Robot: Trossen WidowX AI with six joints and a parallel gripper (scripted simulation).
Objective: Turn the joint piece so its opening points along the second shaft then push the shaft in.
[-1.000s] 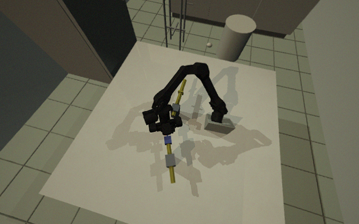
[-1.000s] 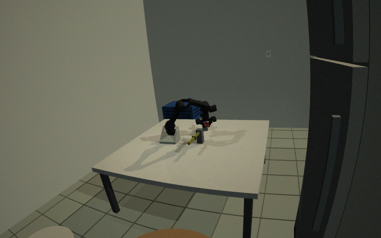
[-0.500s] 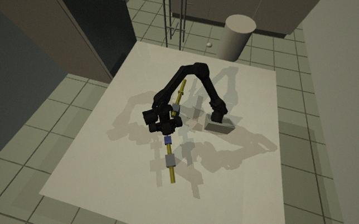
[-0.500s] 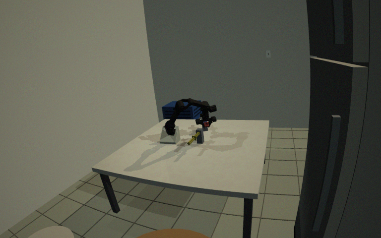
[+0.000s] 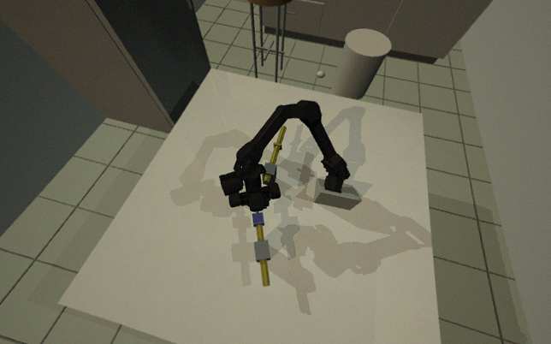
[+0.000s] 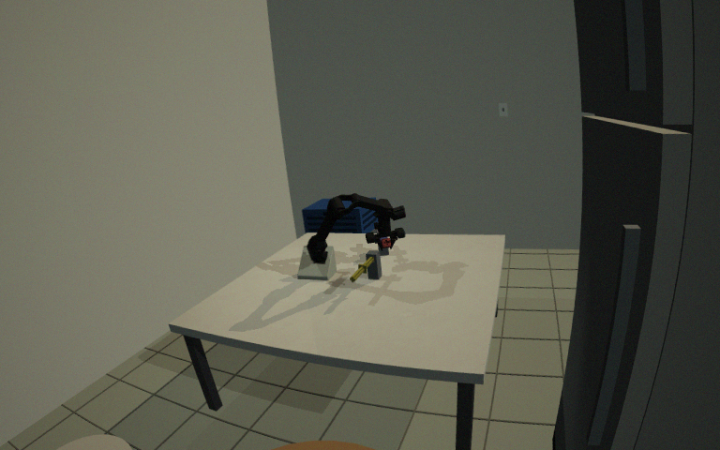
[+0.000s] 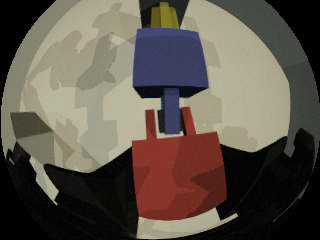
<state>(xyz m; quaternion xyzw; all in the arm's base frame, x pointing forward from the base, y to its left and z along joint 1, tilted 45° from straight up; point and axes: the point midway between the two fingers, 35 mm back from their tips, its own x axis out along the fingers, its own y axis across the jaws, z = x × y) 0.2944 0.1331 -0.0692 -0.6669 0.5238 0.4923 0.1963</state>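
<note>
Item, one hand: mine, black, reaching down over the counter, clamped on the red joint piece.

Item, one red joint piece: squarish, between my fingers; its two prongs stand either side of a blue tongue.

Item, one blue block-shaped piece: just beside my hand, bearing that tongue, on the end of the first shaft.

Item, one first shaft: yellow, running straight away from my hand, past the blue piece and through a block.

Item, one first block: grey, carrying the first shaft, near my hand and beyond the blue piece.

Item, one second shaft: yellow, fitted with a small crosspiece, set at an angle to the first, on the other side of my hand from the first block; its near end is apart from the joint piece.

Item, one second block: grey, upright, near my hand, with the second shaft passing through it.

Item, one opening in the joint piece: its exact heading I cannot tell.
</note>
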